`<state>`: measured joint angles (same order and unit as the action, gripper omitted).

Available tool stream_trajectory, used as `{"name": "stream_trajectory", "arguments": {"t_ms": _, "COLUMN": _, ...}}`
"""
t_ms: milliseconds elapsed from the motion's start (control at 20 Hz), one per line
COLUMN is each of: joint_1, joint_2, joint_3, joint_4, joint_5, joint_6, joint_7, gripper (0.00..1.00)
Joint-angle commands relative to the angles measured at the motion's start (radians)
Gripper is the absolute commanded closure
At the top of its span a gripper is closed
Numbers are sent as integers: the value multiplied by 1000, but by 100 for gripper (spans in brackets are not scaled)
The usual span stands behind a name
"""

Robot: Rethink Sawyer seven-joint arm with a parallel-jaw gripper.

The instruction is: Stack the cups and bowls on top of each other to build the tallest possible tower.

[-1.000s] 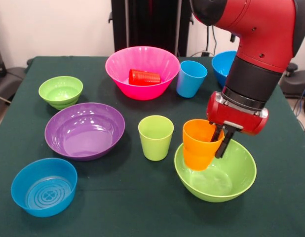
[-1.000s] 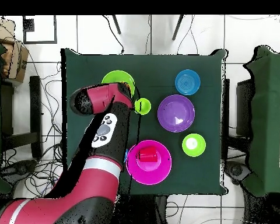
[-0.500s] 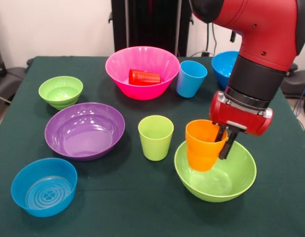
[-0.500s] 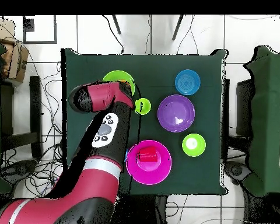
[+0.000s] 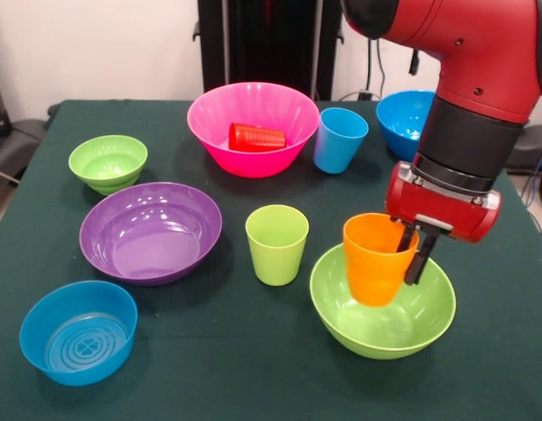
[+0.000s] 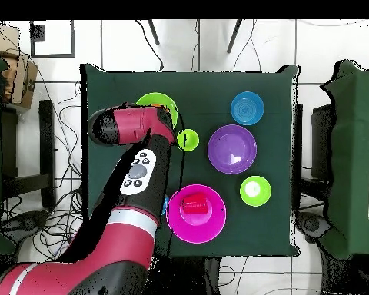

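Observation:
My gripper (image 5: 412, 257) is shut on the rim of the orange cup (image 5: 373, 260) and holds it upright, slightly tilted, inside the large lime green bowl (image 5: 376, 338). The cup's base hangs just above the bowl's floor. In the overhead view the arm hides the gripper and most of the large lime green bowl (image 6: 151, 101). A lime green cup (image 5: 276, 244) stands left of that bowl. The red cup (image 5: 256, 137) lies on its side in the pink bowl (image 5: 253, 164). A light blue cup (image 5: 339, 139) stands beside the large blue bowl (image 5: 401, 118).
The purple bowl (image 5: 151, 231), small lime green bowl (image 5: 108, 163) and small blue ringed bowl (image 5: 78, 333) sit on the left of the green cloth. From overhead, the purple bowl (image 6: 232, 149) and small blue bowl (image 6: 247, 107) lie to the right of the arm.
The gripper has carried the orange cup rightward in the front view, from the green bowl's left rim toward its middle. Nothing else has moved.

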<state>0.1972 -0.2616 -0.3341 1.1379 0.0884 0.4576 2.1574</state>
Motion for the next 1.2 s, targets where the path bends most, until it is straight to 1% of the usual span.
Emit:
{"name": "stream_trajectory", "arguments": {"t_ms": 50, "joint_1": 19, "joint_2": 11, "joint_3": 44, "joint_4": 62, "joint_5": 44, "joint_6": 83, "joint_7": 204, "gripper": 100}}
{"name": "stream_trajectory", "arguments": {"t_ms": 300, "joint_1": 19, "joint_2": 14, "joint_3": 49, "joint_4": 88, "joint_5": 54, "joint_6": 40, "joint_7": 196, "gripper": 100}}
{"name": "stream_trajectory", "arguments": {"t_ms": 450, "joint_1": 25, "joint_2": 16, "joint_3": 50, "joint_4": 105, "joint_5": 49, "joint_6": 13, "joint_7": 188, "gripper": 100}}
{"name": "stream_trajectory", "arguments": {"t_ms": 1000, "joint_1": 48, "joint_2": 48, "joint_3": 32, "joint_4": 129, "joint_5": 53, "joint_6": -85, "joint_7": 215, "gripper": 100}}
{"name": "stream_trajectory", "arguments": {"t_ms": 1200, "joint_1": 65, "joint_2": 62, "joint_3": 6, "joint_4": 112, "joint_5": 63, "joint_6": -76, "joint_7": 224, "gripper": 100}}
